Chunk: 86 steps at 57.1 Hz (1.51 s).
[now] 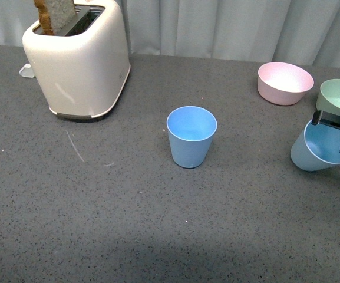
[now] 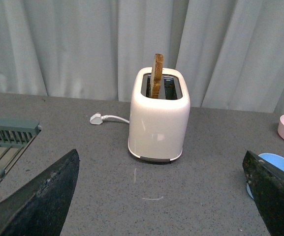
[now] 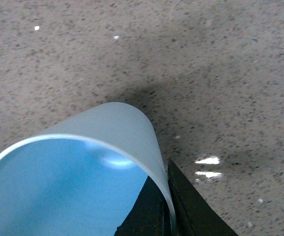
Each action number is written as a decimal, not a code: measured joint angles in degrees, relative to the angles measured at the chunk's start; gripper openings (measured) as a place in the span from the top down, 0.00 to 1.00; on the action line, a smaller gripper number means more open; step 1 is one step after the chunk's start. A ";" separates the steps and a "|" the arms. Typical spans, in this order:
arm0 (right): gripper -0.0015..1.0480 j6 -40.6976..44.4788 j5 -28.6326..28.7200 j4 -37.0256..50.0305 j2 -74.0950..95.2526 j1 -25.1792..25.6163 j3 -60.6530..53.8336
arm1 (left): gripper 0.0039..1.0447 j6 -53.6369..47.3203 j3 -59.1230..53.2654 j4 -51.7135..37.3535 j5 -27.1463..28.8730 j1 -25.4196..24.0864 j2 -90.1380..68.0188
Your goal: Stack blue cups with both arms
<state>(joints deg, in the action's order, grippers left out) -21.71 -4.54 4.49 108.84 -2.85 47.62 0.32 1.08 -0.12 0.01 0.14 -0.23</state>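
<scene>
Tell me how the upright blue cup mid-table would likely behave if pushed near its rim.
The upright blue cup tapers to a narrow base, so it would probably tip rather than slide. It looks empty and thin-walled, so likely light. Once tipped, it might roll in an arc.

the first blue cup (image 1: 191, 137), a light blue tapered tumbler with no handle, stood upright and empty, mouth up, near the middle of the table (image 1: 158, 230). the second blue cup (image 1: 314, 150), alike in make, was tilted at the far right, well apart from the first. its rim was clamped by the right gripper (image 1: 333, 122), its open mouth turned up and rightward.
</scene>
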 joint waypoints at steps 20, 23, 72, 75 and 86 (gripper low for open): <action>0.99 -4.70 12.46 -6.95 -7.54 -9.27 8.13 | 0.06 0.00 0.00 0.00 -0.02 0.00 0.00; 0.99 -5.01 12.48 -7.78 -7.54 -10.82 9.07 | 0.06 0.00 0.00 0.00 0.00 0.00 0.00; 0.56 -3.85 7.21 -9.75 -3.56 -19.71 14.69 | 0.06 0.00 0.00 0.00 0.00 0.02 0.00; 0.48 -2.49 5.64 -9.25 -3.96 -19.76 14.69 | 0.06 0.00 0.00 0.00 0.00 0.00 0.00; 0.20 -0.37 4.57 -8.37 -4.81 -19.87 14.38 | 0.06 0.00 0.00 0.00 0.00 0.00 0.00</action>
<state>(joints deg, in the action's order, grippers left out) -22.09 0.03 -3.88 104.03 -22.72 62.00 0.32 1.08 -0.12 0.01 0.14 -0.23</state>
